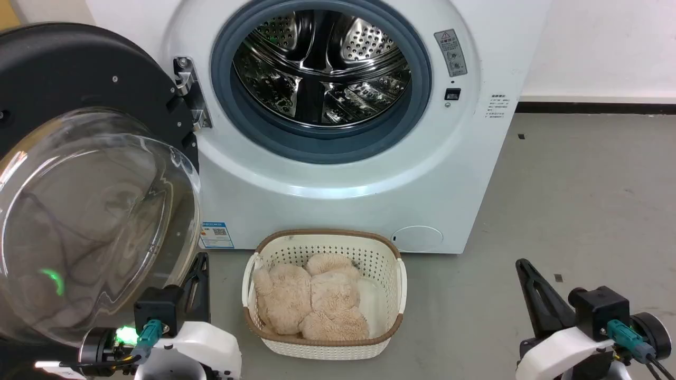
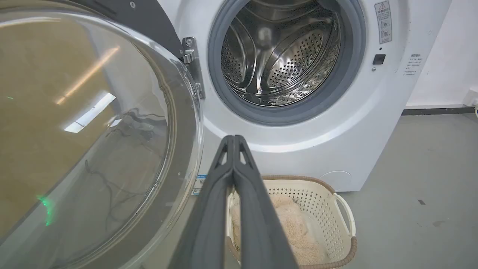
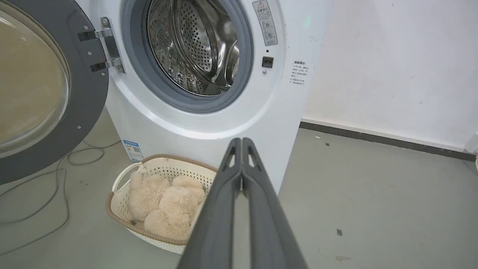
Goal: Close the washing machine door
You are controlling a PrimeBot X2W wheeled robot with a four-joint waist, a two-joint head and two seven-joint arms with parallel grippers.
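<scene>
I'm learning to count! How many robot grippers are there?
2. The left gripper is at the lower left beside the open door; the right gripper is at the lower right over the floor.

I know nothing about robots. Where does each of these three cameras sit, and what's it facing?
Head view: on the head, looking down at the washing machine and basket; left gripper and right gripper at bottom corners.
Left wrist view: on the left wrist, facing the door and drum along that gripper's shut fingers.
Right wrist view: on the right wrist, facing the washing machine along its shut fingers.
Both wrist views share the basket.
</scene>
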